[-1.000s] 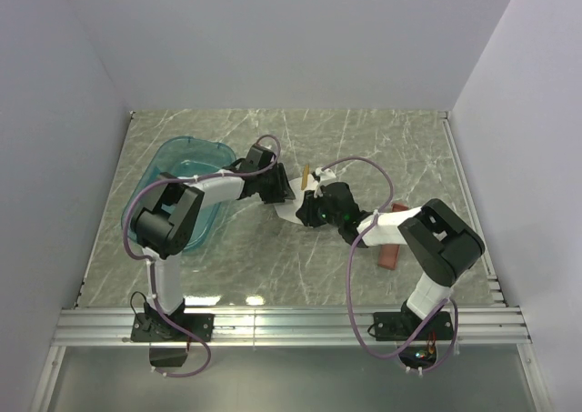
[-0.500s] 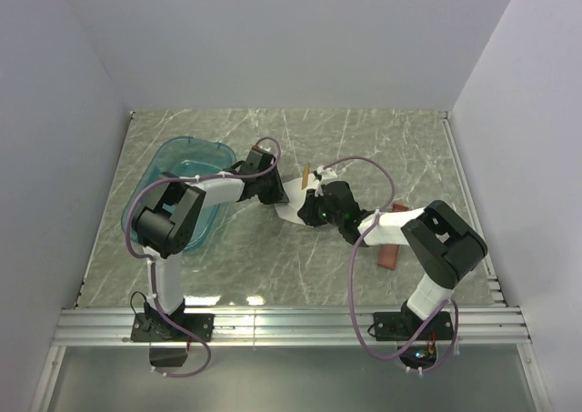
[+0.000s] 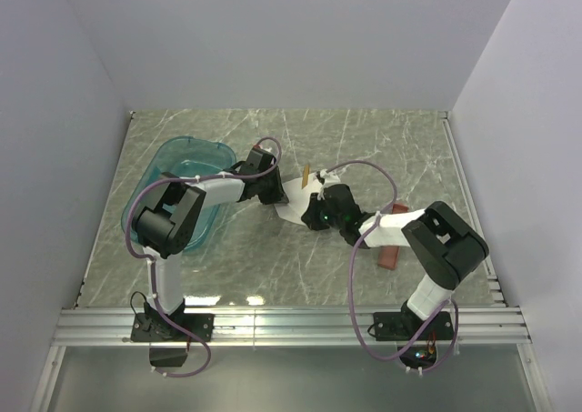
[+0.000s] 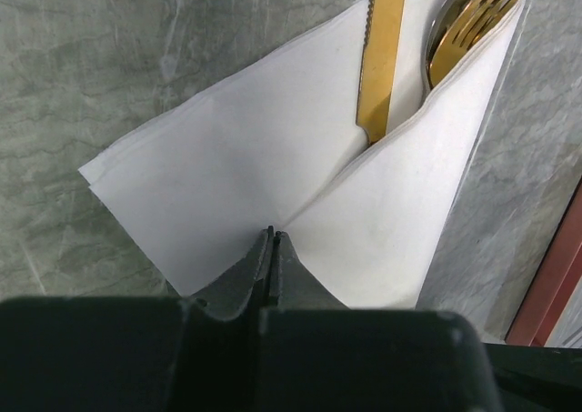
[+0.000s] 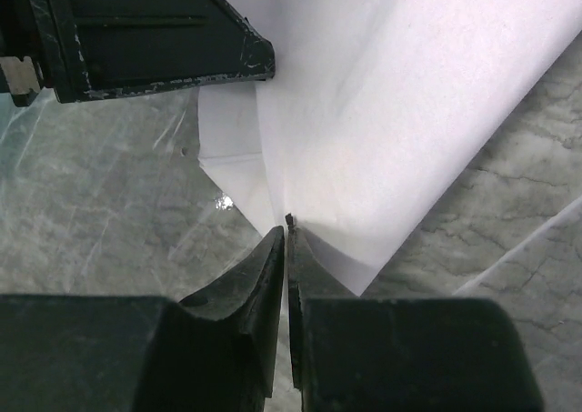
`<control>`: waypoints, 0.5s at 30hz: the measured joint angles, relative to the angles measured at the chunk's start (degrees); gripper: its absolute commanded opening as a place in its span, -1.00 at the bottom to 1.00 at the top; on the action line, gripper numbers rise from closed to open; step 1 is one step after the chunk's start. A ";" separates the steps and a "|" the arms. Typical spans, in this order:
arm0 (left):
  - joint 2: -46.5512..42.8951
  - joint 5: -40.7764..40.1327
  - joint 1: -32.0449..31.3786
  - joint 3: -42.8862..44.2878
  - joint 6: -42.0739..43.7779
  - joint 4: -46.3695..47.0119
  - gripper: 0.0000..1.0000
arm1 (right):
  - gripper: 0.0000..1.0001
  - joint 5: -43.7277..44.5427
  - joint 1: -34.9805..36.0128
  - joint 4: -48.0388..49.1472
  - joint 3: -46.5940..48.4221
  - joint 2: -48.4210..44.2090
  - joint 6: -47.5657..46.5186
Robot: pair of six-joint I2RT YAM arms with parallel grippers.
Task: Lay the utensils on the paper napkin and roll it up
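Observation:
The paper napkin point(image 4: 236, 175) lies on the marble table, with one white flap folded over the utensils. A gold knife point(image 4: 382, 57) and gold fork tines point(image 4: 473, 16) stick out of the fold. From above, one brownish utensil tip point(image 3: 306, 173) pokes out beyond the napkin point(image 3: 293, 196). My left gripper point(image 4: 272, 235) is shut, its tips pinching the napkin where the flap's edge ends. My right gripper point(image 5: 288, 226) is shut on the opposite corner of the napkin point(image 5: 409, 112), a sliver of white between its fingers. In the top view both grippers, left point(image 3: 277, 194) and right point(image 3: 306, 208), meet at the napkin.
A translucent teal tub point(image 3: 173, 162) stands at the left, under the left arm. A narrow reddish-brown tray point(image 3: 391, 253) lies under the right arm, and its edge point(image 4: 555, 285) shows beside the napkin. The left gripper's black body point(image 5: 155, 39) sits close in front of the right one.
Both grippers have closed on the napkin. The right gripper has edged right, away from the left one, and the left has drawn back slightly.

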 measured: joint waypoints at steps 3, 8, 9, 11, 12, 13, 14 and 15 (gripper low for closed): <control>0.00 0.00 -0.02 0.00 0.20 0.04 -0.99 | -0.75 0.02 0.00 -0.17 0.00 -0.22 0.26; 0.00 -0.09 -0.02 0.00 0.33 0.04 -0.99 | -0.75 -0.07 0.00 -2.73 0.04 -2.45 0.26; 0.00 -0.11 -0.02 0.00 0.35 0.07 -0.99 | -0.75 -0.11 0.00 -3.15 0.04 -3.04 0.28; 0.00 -0.13 -0.02 0.00 0.33 0.07 -0.99 | -0.76 -0.15 0.00 -3.58 0.04 -3.91 0.33; 0.00 -0.13 -0.04 0.00 0.35 0.09 -0.99 | -0.75 -0.11 0.00 -3.54 0.04 -4.04 0.37; 0.00 -0.11 -0.02 0.00 0.33 0.11 -0.99 | -0.75 0.04 0.00 -3.56 0.04 -4.04 0.48; 0.00 -0.11 -0.04 0.00 0.33 0.11 -0.99 | -0.76 0.28 0.02 -3.98 0.04 -4.02 0.59; 0.00 -0.11 -0.04 0.00 0.33 0.11 -0.99 | -0.76 0.76 0.02 -4.55 0.04 -4.00 0.74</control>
